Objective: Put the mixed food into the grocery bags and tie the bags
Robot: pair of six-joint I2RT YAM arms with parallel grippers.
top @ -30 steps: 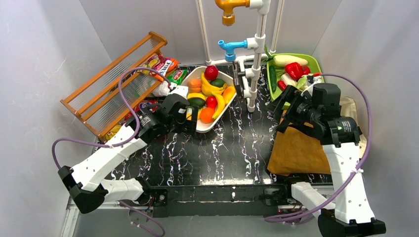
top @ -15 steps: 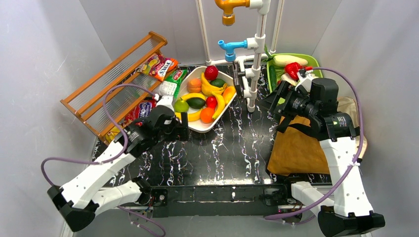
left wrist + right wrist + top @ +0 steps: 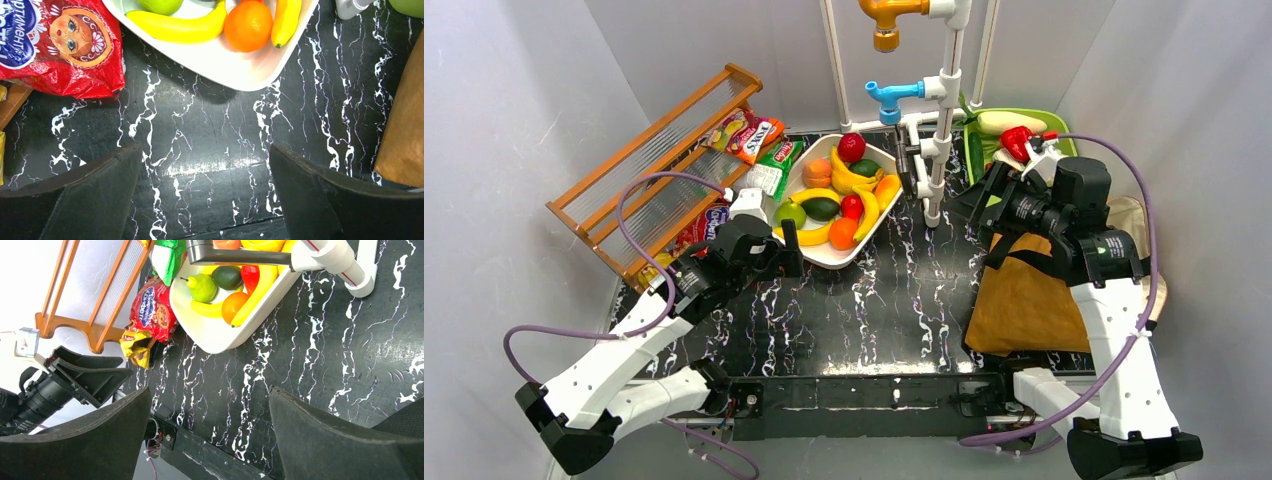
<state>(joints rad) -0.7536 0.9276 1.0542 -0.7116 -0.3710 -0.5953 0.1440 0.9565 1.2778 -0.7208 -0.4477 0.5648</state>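
The mixed food lies in a white tray (image 3: pixel 824 255): bananas (image 3: pixel 849 178), an orange (image 3: pixel 842 233), an avocado (image 3: pixel 822 208), a green pear (image 3: pixel 790 213) and a red apple (image 3: pixel 851 147). Snack packets (image 3: pixel 749 130) lie by the rack, and a red packet (image 3: pixel 70 45) lies left of the tray. The tan tote (image 3: pixel 1024 300) lies flat at the right. No clear plastic bag shows. My left gripper (image 3: pixel 792 258) (image 3: pixel 207 180) is open and empty over the black table just short of the tray. My right gripper (image 3: pixel 972 205) (image 3: pixel 210 430) is open and empty above the tote's far edge.
A wooden rack (image 3: pixel 654 170) leans at the back left. A white pipe stand (image 3: pixel 939 120) with blue and orange fittings rises behind the tray. A green tray (image 3: pixel 1064 130) of vegetables sits at the back right. White walls close in on both sides.
My left gripper has drawn back from over the tray's near left edge a little to the left, uncovering the green pear. My right gripper has shifted a little towards the back left.
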